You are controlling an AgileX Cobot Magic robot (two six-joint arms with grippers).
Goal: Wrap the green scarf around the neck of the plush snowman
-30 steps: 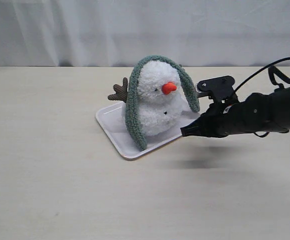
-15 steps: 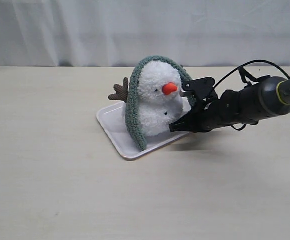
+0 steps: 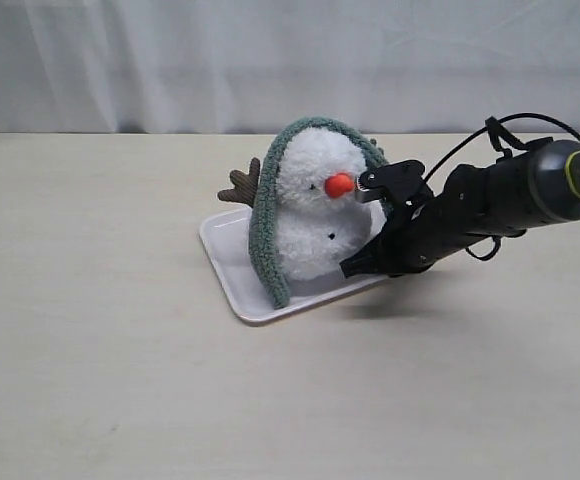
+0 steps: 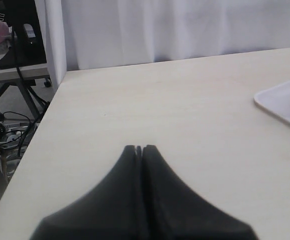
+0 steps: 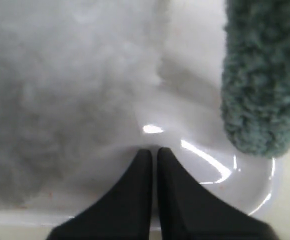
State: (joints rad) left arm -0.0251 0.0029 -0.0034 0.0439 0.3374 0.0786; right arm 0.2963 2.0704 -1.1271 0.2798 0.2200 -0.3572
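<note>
Hidden in the exterior view: the right end of the green scarf [image 3: 265,230] and the right part of the white tray [image 3: 232,262] are covered by the black right arm.
Out of the exterior view: the left gripper [image 4: 139,148] is seen only by its own wrist camera.
Hard to make out: in the right wrist view the plush snowman [image 3: 315,215] is only a blurred white mass. Its black eyes and buttons are too small to be counted.
Counted: one snowman, one scarf, one tray, two grippers. On the snowman one orange nose [image 3: 339,185] and one brown twig arm [image 3: 240,187] are seen.
Tray, contents: the snowman is standing upright in it, a little right of the frame centre. The left scarf end reaches down to the tray near its front rim.
Scarf, place: it is laid over the top of the snowman's head and hangs down on both sides. It is not around the neck.
Right gripper [image 3: 355,268]: the fingers are pressed together and nothing is held. The tip is low over the tray floor, between the snowman's body and a rounded scarf end. Whether the tray is touched cannot be told.
Left gripper, state: the fingers are closed together with nothing between them, over the bare table [image 3: 120,380]; a tray corner is seen at the edge of its view.
</note>
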